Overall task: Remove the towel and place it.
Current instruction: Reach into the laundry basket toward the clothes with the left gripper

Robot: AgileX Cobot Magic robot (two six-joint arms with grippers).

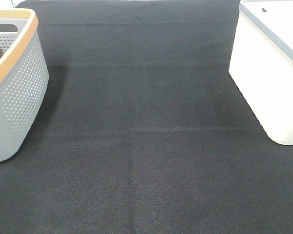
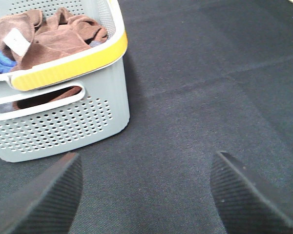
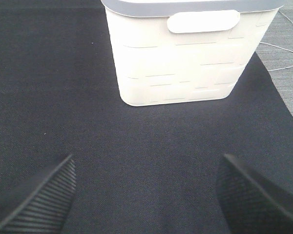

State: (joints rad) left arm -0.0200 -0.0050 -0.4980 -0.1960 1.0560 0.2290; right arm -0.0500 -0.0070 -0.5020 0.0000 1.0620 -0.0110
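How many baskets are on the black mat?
2. A grey perforated basket stands at the left edge, holding the brown towel; a white basket stands at the right edge. None seems hidden.

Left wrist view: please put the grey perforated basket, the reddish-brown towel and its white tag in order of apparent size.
1. grey perforated basket: cut off by the picture's edge, yet clearly the largest.
2. reddish-brown towel: crumpled inside the basket, partly hidden.
3. white tag: the smallest.
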